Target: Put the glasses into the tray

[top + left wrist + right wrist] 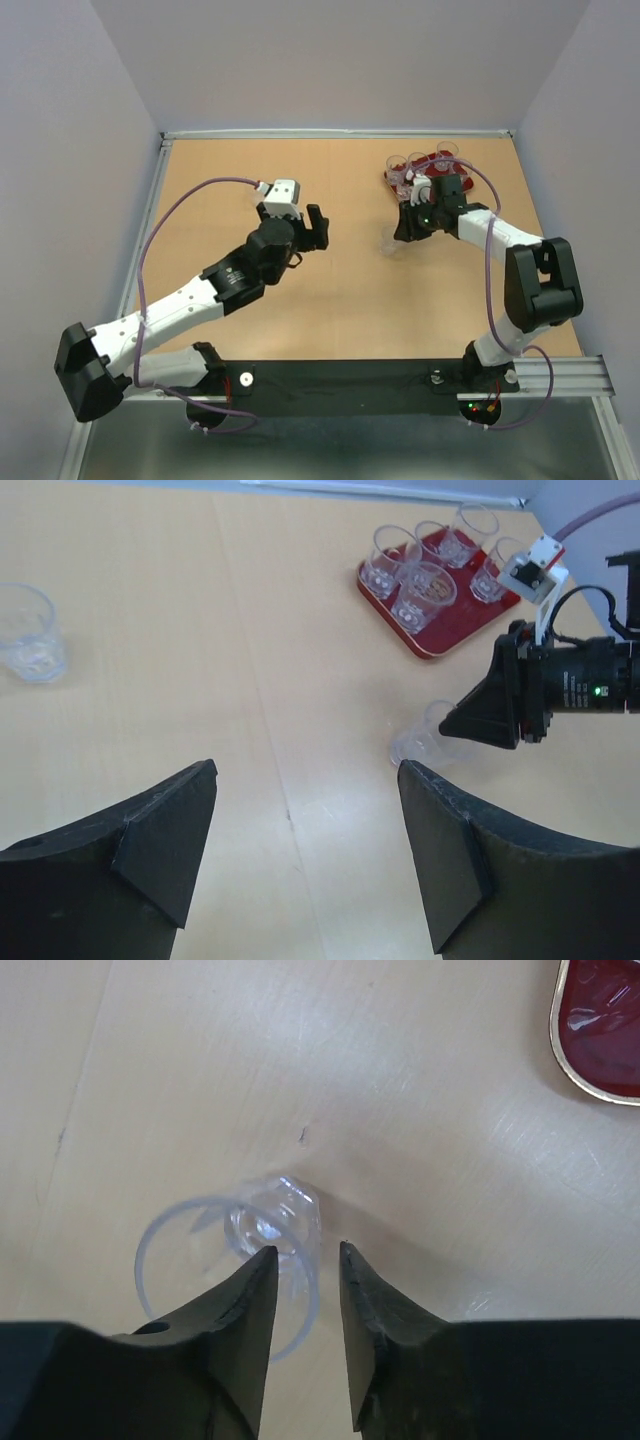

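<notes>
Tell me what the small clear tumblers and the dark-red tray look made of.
Small clear tumblers: colourless, see-through, with glossy highlights; glass or clear plastic, the look leaves it open. Dark-red rectangular tray: smooth and shiny, with reflections and a paler rim edge; probably plastic or lacquer.

- At 6 o'clock, the left gripper [305,780] has its fingers spread wide, with only bare table [250,630] between them.
- At 1 o'clock, the tray [445,630] carries five upright glasses [424,592].
- At 3 o'clock, a glass [425,745] stands upright, with the right gripper [460,720] right over it.
- At 9 o'clock stands a lone glass [28,632], upright.
</notes>
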`<state>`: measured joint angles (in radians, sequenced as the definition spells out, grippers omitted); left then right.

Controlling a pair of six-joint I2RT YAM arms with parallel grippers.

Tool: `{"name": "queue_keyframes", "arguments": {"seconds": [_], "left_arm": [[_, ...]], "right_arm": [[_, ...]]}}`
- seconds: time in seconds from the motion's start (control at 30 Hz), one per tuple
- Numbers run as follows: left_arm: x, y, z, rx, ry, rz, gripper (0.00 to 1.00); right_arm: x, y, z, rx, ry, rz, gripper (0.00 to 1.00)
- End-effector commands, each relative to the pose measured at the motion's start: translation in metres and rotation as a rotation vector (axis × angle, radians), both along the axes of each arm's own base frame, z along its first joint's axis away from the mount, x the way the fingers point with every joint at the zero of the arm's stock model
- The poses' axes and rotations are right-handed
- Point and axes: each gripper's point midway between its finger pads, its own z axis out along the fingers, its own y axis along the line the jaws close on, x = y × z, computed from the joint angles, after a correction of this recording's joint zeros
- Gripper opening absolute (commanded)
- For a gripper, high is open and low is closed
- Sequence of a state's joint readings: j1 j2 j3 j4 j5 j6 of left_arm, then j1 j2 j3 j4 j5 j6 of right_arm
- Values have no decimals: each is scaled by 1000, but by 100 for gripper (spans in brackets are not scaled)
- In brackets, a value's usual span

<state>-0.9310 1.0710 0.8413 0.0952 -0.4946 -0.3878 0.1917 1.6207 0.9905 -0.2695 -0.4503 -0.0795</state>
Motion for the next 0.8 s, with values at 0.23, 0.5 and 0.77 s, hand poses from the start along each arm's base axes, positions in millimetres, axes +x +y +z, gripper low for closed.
{"name": "queue_keyframes", "arguments": {"seconds": [0.23,0.5,0.77], "left_arm": [[2,91,36,218,-145,131,86],[-5,128,19,325,-164,240,86],[-10,136,32,286,-202,250,86]], "right_arm": [[33,-14,24,-104,-143,-65,0],[55,-90,62,-138,-247,-279,0],[89,-134,67,-163,-266,-446,0]]}}
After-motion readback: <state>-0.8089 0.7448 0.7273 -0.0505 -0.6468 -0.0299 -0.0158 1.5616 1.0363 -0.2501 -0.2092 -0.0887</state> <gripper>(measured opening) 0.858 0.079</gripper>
